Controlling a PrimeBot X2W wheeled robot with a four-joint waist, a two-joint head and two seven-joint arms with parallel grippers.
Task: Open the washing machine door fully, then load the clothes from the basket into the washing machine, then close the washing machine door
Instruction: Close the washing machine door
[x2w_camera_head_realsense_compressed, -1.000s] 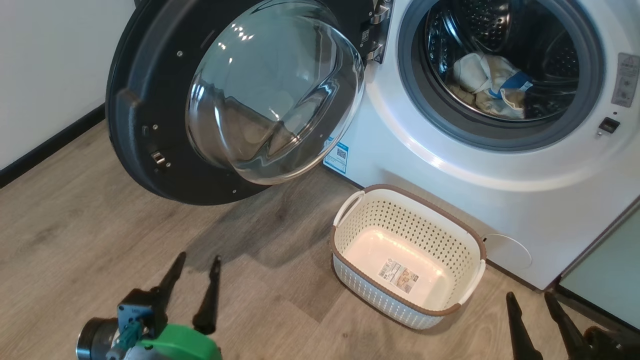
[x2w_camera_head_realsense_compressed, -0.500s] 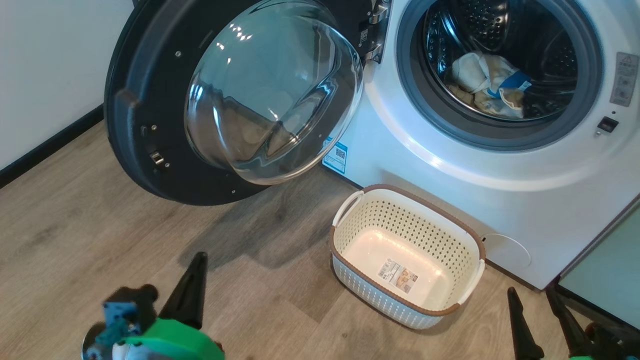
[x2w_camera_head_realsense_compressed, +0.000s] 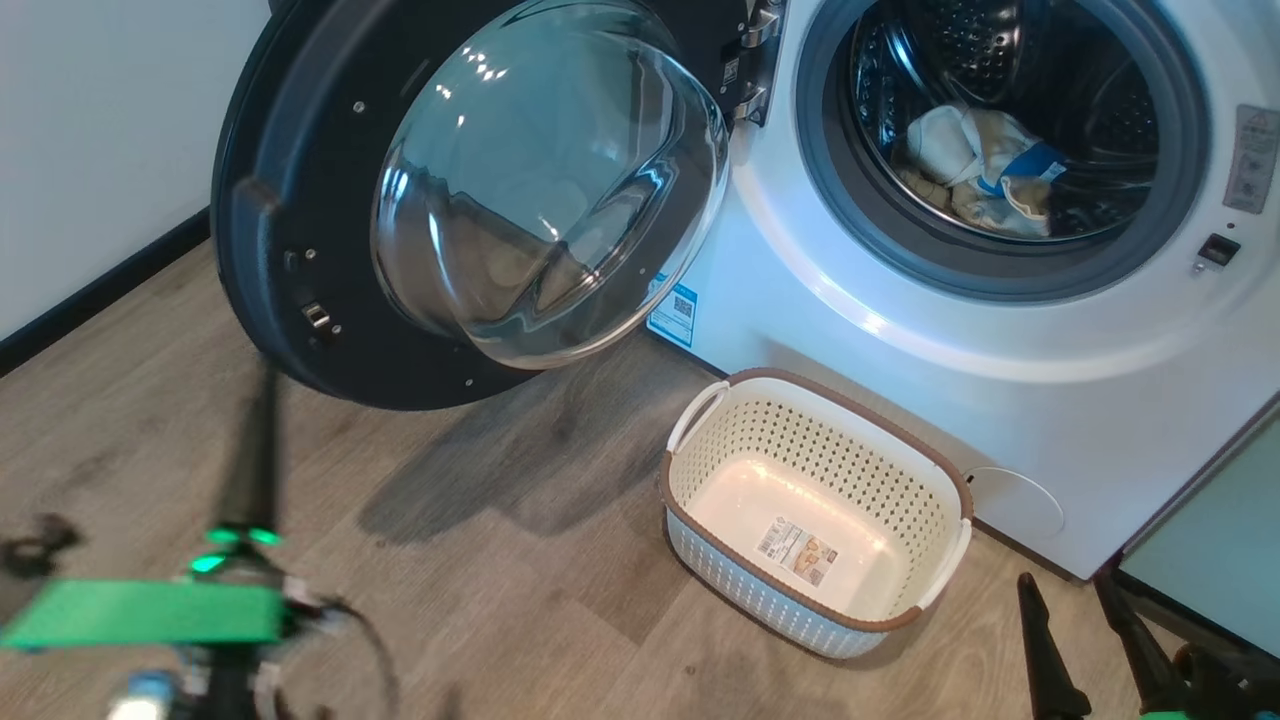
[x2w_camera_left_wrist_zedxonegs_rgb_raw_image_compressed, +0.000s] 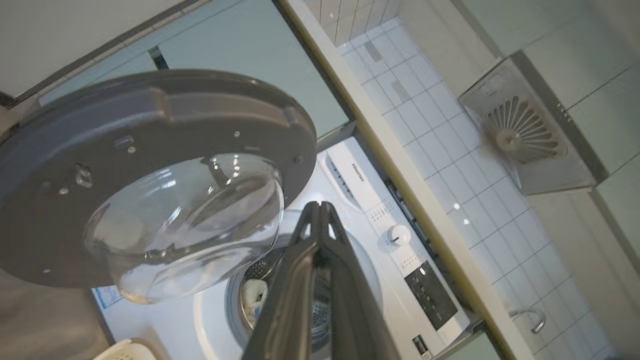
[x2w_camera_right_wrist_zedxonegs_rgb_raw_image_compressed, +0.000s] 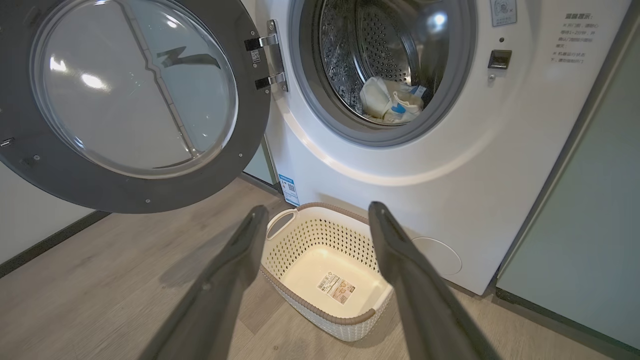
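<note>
The washing machine door (x2w_camera_head_realsense_compressed: 300, 200) (x2w_camera_right_wrist_zedxonegs_rgb_raw_image_compressed: 135, 100) (x2w_camera_left_wrist_zedxonegs_rgb_raw_image_compressed: 150, 125) stands swung wide to the left on its hinge. White, beige and blue clothes (x2w_camera_head_realsense_compressed: 985, 170) (x2w_camera_right_wrist_zedxonegs_rgb_raw_image_compressed: 392, 102) lie in the steel drum of the white washing machine (x2w_camera_head_realsense_compressed: 900, 330) (x2w_camera_right_wrist_zedxonegs_rgb_raw_image_compressed: 450, 165). On the floor in front, the cream basket (x2w_camera_head_realsense_compressed: 800, 385) (x2w_camera_right_wrist_zedxonegs_rgb_raw_image_compressed: 310, 235) holds nothing but its label. My left gripper (x2w_camera_head_realsense_compressed: 265, 390) (x2w_camera_left_wrist_zedxonegs_rgb_raw_image_compressed: 318, 206) is shut on nothing, blurred, and points up just below the door's lower rim. Low at the right, beside the basket, my right gripper (x2w_camera_head_realsense_compressed: 1065, 590) (x2w_camera_right_wrist_zedxonegs_rgb_raw_image_compressed: 318, 207) is open and holds nothing.
A pale green cabinet (x2w_camera_head_realsense_compressed: 1220, 540) (x2w_camera_right_wrist_zedxonegs_rgb_raw_image_compressed: 590, 250) adjoins the machine on the right. A white wall with a dark baseboard (x2w_camera_head_realsense_compressed: 90, 290) runs along the left. Wood floor (x2w_camera_head_realsense_compressed: 520, 600) stretches between me and the machine.
My left gripper has shut and swung up and to the left, from low on the floor towards the door's lower rim. The right gripper, basket, door and clothes have stayed put.
</note>
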